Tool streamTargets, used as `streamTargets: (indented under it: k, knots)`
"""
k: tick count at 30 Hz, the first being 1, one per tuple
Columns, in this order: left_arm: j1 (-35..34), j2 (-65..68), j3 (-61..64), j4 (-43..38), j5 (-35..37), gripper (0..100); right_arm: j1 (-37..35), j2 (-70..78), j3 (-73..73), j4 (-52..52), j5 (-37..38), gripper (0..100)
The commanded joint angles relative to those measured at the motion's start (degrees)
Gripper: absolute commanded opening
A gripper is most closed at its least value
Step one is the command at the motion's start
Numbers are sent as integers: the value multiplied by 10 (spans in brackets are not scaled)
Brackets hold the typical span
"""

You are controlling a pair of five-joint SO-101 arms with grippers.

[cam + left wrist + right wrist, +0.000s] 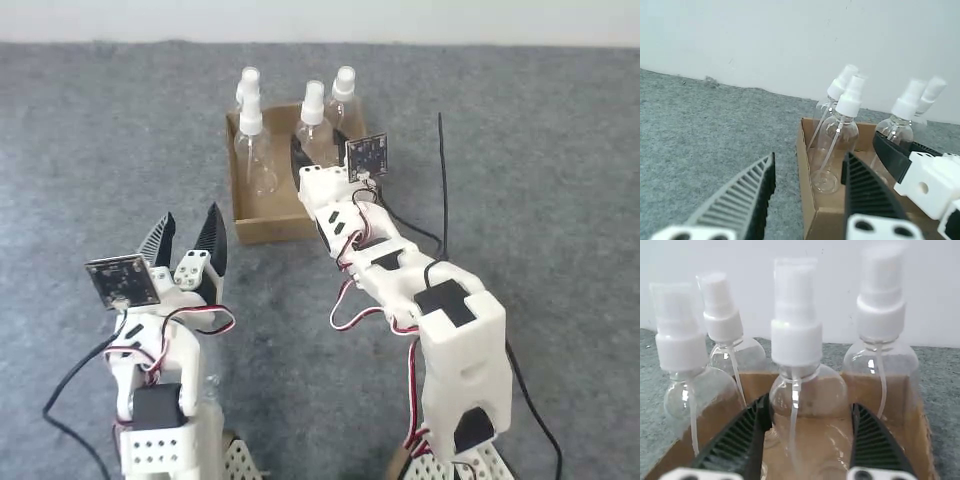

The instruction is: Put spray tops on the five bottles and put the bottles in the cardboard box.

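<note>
A: Well, where did things stand?

B: Four bottles [258,150] stood upright in the box [270,228], far and middle on the mat [110,140], each with a spray top [796,335] on. The right gripper [810,407] was down inside the box. Its fingers [735,445] were spread either side of the middle bottle [800,375], close against its sides. I saw a sliver of gap at one finger. At the other I could not tell a touch from a near miss.

A: And the left gripper [192,216]?

B: Near left, just off the box's near left corner. Its fingers [160,238] were part open, held nothing and pointed toward the box.

A: So what could have gone wrong?

B: Mostly a topple, I judged. The bottles looked tall, light and empty, and they stood just beside one another. A finger dragging along the middle bottle on the way out could have tipped it into the rest. The box walls were low, so one might have gone over the edge onto the mat.

A: Anything else?

B: A sideways swing could have clipped a spray top. A finger catching the wall could have shoved the whole box. And I counted only four bottles in it, so the task looked unfinished; knocking them over would have meant standing them up again.
</note>
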Motion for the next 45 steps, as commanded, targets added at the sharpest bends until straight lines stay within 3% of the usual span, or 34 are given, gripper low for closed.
streamTargets:
  k: [1, 4, 35, 45]
  knots:
    - [-4, -10, -7, -19, -4, 201, -6, -33, 9, -4, 7, 215]
    - [-4, -10, -7, -19, -4, 201, -6, -38, 15, 15, 7, 258]
    - [-4, -10, -7, -19, -4, 201, -15, -73, 42, 28, 9, 258]
    - [-4, -10, -7, -19, -4, 202, -15, -116, 45, 116, 6, 258]
